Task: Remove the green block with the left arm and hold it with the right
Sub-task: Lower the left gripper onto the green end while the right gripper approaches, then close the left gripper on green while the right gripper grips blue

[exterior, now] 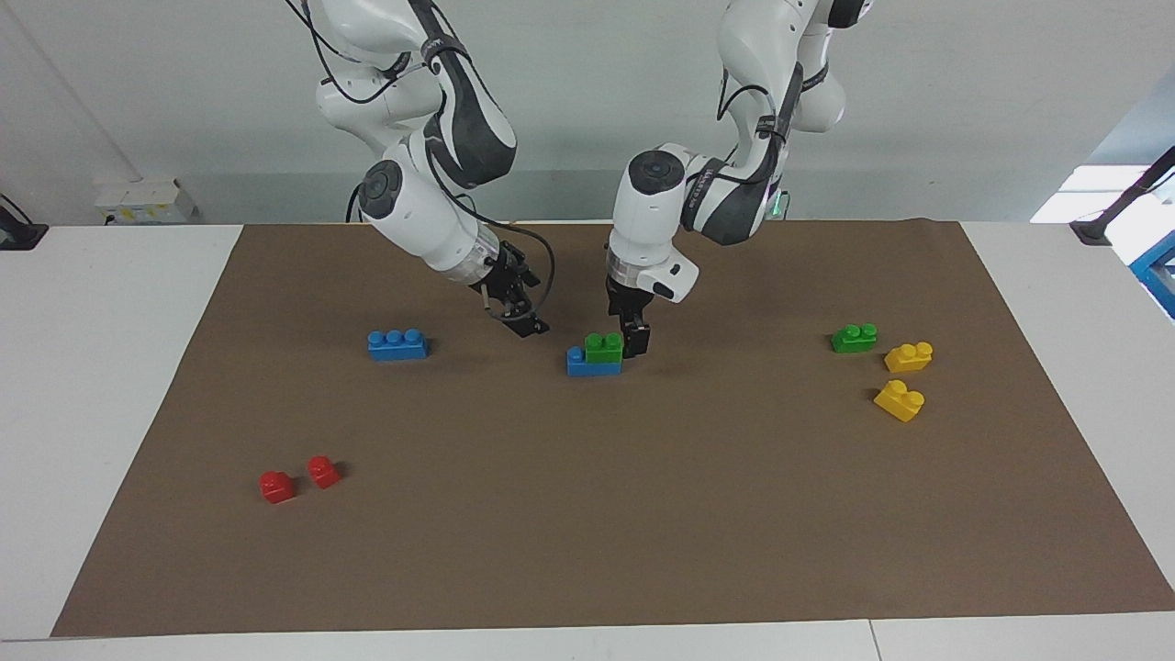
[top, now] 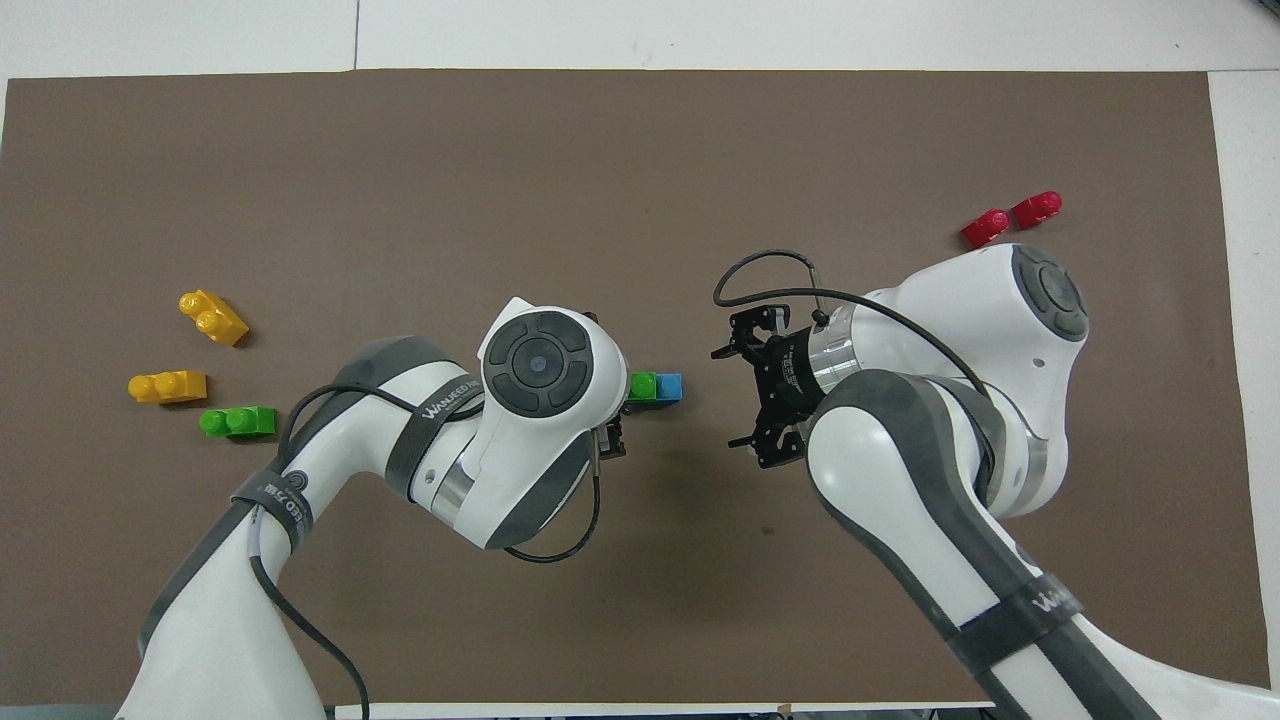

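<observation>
Green block [exterior: 603,348] sits stacked on a blue brick [exterior: 587,365] mid-mat, studs up, at that brick's end toward the left arm. One blue stud is bare at the end toward the right arm.

Left gripper [exterior: 635,343] is by the block's end face on the left arm's side. Touching or not, can't separate the two from the facing view. Its fingers are wide open.

Right gripper [exterior: 525,323] hangs tilted over bare mat, near the stack but apart from it, on the blue brick's bare-stud end. Fingers look spread wide in the overhead view [top: 752,385], nothing in them.

Key geometry: the stack's long axis runs along the table, arm to arm. Each gripper sits off one end of that axis. So the left is nearer the green, the right is nearer the blue. My read: right needs to close in on the blue base along that axis and pin it, then left pulls green straight up. Risk: if blue isn't pinned, the whole stack lifts.

Second green brick [exterior: 854,338] lies loose by two yellow bricks [exterior: 904,376], toward the left arm's end. Not the target.
</observation>
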You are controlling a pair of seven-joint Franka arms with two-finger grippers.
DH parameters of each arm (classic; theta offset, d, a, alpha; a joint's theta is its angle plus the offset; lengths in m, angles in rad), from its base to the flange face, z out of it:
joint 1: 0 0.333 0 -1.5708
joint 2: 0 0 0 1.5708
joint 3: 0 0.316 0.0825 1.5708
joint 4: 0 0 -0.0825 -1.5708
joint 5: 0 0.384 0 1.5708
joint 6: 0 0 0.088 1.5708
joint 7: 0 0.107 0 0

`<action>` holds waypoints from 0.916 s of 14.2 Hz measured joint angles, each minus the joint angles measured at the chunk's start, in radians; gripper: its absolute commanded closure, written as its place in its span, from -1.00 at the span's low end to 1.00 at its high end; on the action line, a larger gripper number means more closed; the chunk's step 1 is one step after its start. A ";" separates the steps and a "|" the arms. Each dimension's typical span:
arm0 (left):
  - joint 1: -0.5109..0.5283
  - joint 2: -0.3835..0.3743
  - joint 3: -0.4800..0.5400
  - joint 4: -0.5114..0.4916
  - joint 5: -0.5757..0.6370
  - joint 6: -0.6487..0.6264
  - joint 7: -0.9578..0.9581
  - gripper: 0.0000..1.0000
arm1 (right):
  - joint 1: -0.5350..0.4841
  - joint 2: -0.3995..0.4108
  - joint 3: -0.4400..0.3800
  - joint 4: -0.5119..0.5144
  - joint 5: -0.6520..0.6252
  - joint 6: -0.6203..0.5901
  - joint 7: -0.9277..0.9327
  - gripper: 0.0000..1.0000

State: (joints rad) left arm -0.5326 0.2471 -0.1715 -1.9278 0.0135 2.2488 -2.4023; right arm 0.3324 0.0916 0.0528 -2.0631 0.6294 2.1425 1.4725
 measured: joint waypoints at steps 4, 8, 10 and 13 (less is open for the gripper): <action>-0.009 0.035 0.002 0.011 0.006 0.014 -0.007 -1.00 | 0.016 0.054 0.000 -0.013 0.019 0.086 0.001 -0.97; -0.012 0.039 0.002 0.011 0.006 0.021 -0.007 -1.00 | 0.038 0.102 0.000 -0.016 0.055 0.163 0.001 -0.98; -0.012 0.040 0.002 0.011 0.006 0.026 -0.010 -1.00 | 0.065 0.137 0.000 -0.016 0.066 0.215 -0.002 -0.98; -0.012 0.045 0.002 0.008 0.006 0.030 -0.013 -1.00 | 0.084 0.183 0.000 -0.016 0.102 0.267 -0.034 -0.98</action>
State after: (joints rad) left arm -0.5444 0.2919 -0.1698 -1.9196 0.0199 2.2791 -2.4152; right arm 0.4160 0.2746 0.0530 -2.0792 0.7313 2.4097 1.4388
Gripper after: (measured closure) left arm 0.000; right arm 0.000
